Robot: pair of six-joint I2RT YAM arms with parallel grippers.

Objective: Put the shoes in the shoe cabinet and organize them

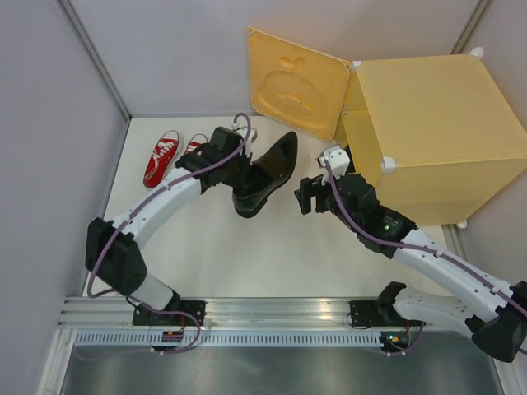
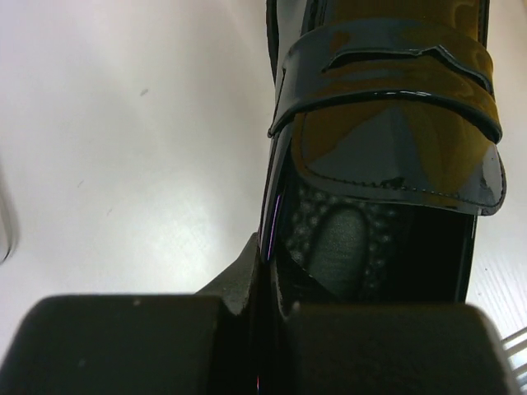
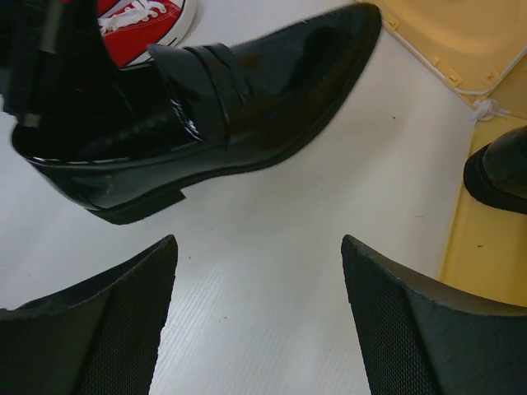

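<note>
My left gripper (image 1: 244,171) is shut on the side wall of a glossy black dress shoe (image 1: 268,173), near its heel opening. In the left wrist view the shoe (image 2: 395,107) is in the right half of the frame, and its rim is pinched in the gripper (image 2: 268,280). Its toe points toward the open door (image 1: 296,82) of the yellow shoe cabinet (image 1: 428,132). My right gripper (image 1: 306,196) stands open beside the shoe, in front of the cabinet, holding nothing (image 3: 257,271). Another black shoe (image 3: 501,169) sits on the cabinet floor. Two red sneakers (image 1: 161,156) (image 1: 193,148) lie at the back left.
Grey walls close in the white table (image 1: 247,263) at the left and back. The cabinet door leans open against the back wall. A metal rail (image 1: 272,313) with both arm bases runs along the near edge.
</note>
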